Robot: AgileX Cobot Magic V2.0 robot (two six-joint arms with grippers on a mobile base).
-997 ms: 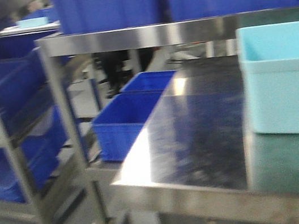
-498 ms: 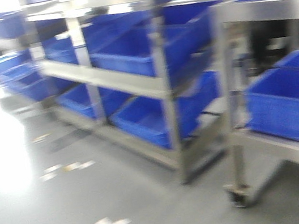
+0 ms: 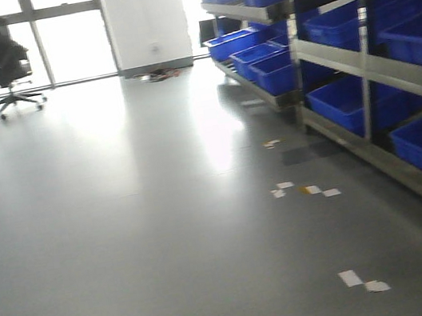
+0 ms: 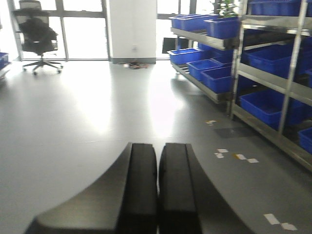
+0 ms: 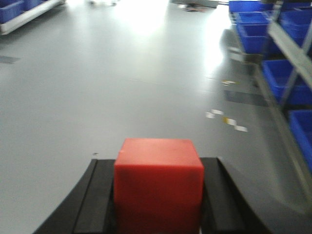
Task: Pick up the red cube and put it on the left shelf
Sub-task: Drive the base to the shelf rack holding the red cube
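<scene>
While the right gripper (image 5: pixel 159 214) is clamped on the red cube (image 5: pixel 158 170) and the left gripper (image 4: pixel 157 195) has its jaws pressed together on nothing, I'm facing open floor, with the shelf (image 3: pixel 413 79) and its blue crates (image 3: pixel 347 99) off along the right edge of the front view. Main risk as I see it: swinging the base toward that rack clips the steel rail or jolts the cube loose. I can't tell how deep the grip is, so a slip is plausible.
</scene>
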